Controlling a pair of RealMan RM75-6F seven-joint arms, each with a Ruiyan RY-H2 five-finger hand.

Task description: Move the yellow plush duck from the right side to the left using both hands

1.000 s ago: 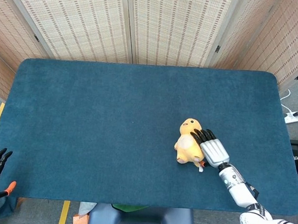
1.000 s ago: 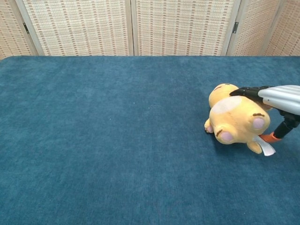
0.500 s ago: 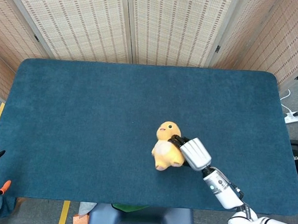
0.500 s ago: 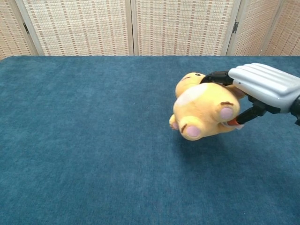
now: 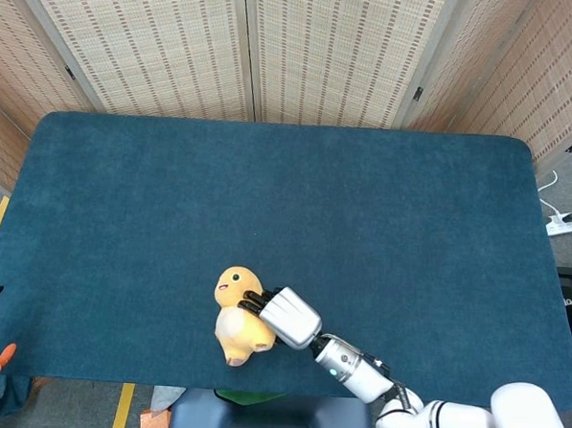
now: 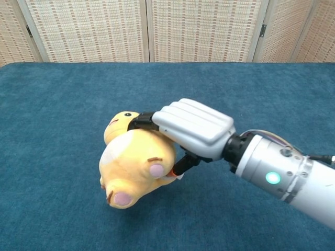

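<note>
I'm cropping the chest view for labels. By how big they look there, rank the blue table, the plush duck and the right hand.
1. blue table
2. and 3. plush duck and right hand: they look alike, unranked.

Blue felt table [image 5: 268,184], woven screen panels [image 5: 333,53] behind, power strip [image 5: 564,223]

My head camera looks steeply down on the whole blue felt-covered table [image 5: 268,184]. My chest camera sits low and close at the near edge, facing the woven screens [image 6: 204,29]. Both share my right hand [image 5: 283,315] gripping the yellow plush duck [image 5: 238,303].
</note>
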